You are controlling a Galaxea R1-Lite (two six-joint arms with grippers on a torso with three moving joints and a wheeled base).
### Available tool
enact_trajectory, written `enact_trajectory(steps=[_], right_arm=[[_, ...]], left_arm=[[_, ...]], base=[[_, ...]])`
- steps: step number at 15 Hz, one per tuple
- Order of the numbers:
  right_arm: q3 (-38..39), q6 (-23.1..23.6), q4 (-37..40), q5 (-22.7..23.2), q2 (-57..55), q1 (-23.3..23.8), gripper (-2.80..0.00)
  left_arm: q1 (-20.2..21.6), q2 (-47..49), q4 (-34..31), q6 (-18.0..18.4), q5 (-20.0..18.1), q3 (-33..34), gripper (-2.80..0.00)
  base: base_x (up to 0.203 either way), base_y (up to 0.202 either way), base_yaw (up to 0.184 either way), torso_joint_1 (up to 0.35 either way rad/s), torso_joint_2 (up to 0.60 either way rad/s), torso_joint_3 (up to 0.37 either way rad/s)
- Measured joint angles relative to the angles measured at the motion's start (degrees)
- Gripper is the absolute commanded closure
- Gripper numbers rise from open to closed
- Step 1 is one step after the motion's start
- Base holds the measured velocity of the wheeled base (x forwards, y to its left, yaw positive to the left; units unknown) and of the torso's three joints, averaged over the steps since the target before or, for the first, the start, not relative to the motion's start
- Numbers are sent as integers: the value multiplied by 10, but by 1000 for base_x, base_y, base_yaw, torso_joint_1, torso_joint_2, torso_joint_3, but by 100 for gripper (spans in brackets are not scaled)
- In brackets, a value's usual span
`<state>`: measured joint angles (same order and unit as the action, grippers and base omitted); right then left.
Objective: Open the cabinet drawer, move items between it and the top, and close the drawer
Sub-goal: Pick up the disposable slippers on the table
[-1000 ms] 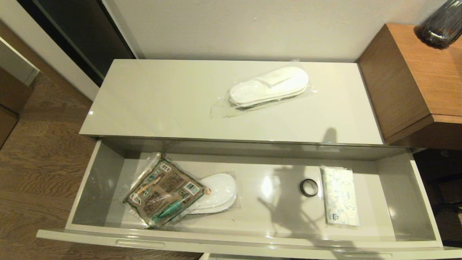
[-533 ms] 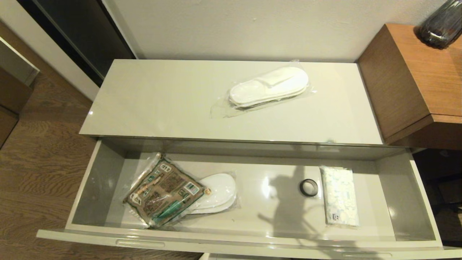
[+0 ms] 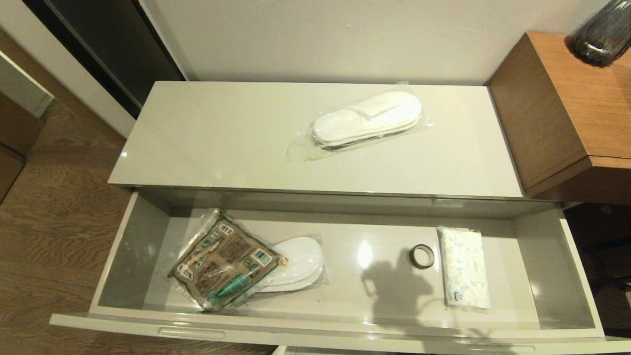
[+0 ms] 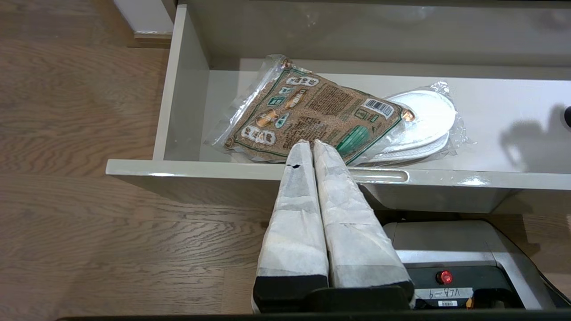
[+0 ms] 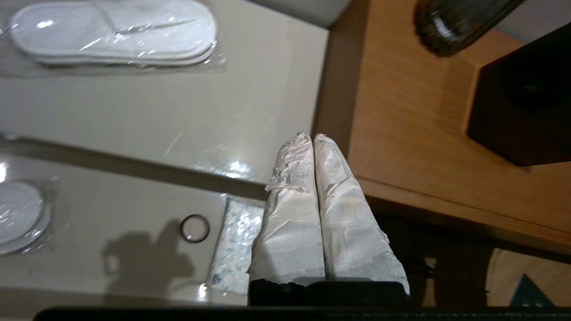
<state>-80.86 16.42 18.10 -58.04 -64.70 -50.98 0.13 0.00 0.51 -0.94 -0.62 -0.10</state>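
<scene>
- The cabinet drawer (image 3: pixel 123 246) is pulled out wide, so the opening step looks done.
- The right hand (image 5: pixel 312 138) is up high, fingers pressed together, holding nothing.
- Below that hand, inside the drawer, lie the small black tape roll (image 5: pixel 195 228) and a white tissue pack (image 5: pixel 234 238).
- Far ahead of it, one wrapped slipper pair (image 5: pixel 116 31) rests on the top (image 5: pixel 178 116).
- The left hand (image 4: pixel 311 143) waits pressed together, empty, just before the drawer's front edge; the brown-and-green packet (image 4: pixel 312 118) lies right beyond it.
- Next, I think, a hand must spread and come down on an item.
</scene>
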Motion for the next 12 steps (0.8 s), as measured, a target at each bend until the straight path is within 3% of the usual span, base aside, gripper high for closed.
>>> enact_trajectory(steps=[3,9,12], right_arm=[[55,-52,-3,0,27,-33,0],[67,-87,5,-1,37,-41,0],[85,-93,65,-29,49,-30,0]], left_arm=[[0,0,0,0,0,0,0],[0,0,0,0,0,0,0],[0,0,0,0,0,0,0]], base=[[0,0,0,0,0,0],[0,0,0,0,0,0],[0,0,0,0,0,0]])
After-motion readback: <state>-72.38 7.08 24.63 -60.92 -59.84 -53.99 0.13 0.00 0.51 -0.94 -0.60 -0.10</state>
